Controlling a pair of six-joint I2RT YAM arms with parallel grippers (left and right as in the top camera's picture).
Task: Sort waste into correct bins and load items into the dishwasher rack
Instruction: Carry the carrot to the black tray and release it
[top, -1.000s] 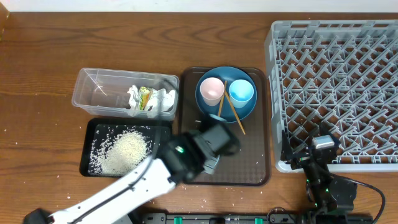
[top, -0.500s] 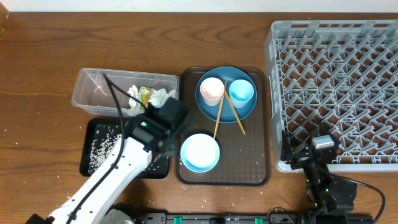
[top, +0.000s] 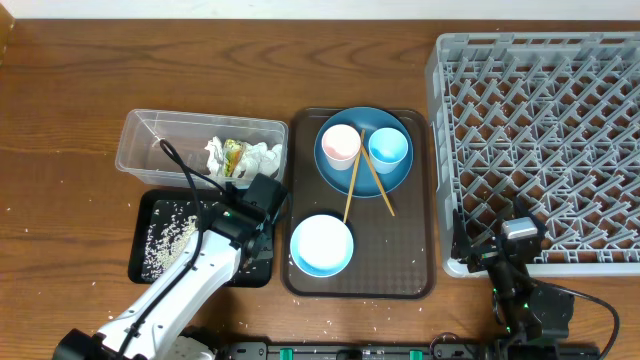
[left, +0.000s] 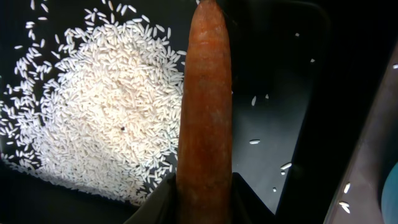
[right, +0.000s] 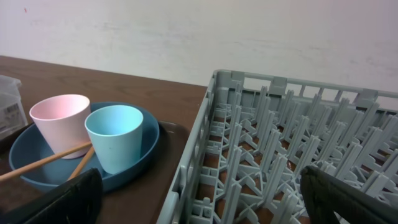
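1. Fingers (left: 250, 204) of the left gripper (left: 204, 194) are closed narrowly on the thick end of the small orange carrot (left: 205, 106), which runs from the bottom centre of the left wrist frame up to its top edge.
2. Below the carrot lies the black tray (left: 280, 74), with a heap of white rice grains (left: 93, 118) at the left of that frame and stray grains to the right.
3. Seen from overhead, the left gripper (top: 262, 200) sits over the tray's right end, in the lower left of the frame.
4. Just right of it, the white bowl (top: 322, 243) rests on the brown serving tray (top: 400, 270).
5. Above it, the clear tub (top: 150, 150) holds crumpled tissues (top: 262, 158) and a green-yellow wrapper (top: 234, 157).
6. The blue plate (top: 340, 182), top centre, carries the pink cup (top: 340, 143), light blue cup (top: 388, 146) and chopsticks (top: 352, 178).
7. At lower right, the right gripper (top: 505, 250) is spread wide and empty at the near edge of the grey rack (top: 540, 130).
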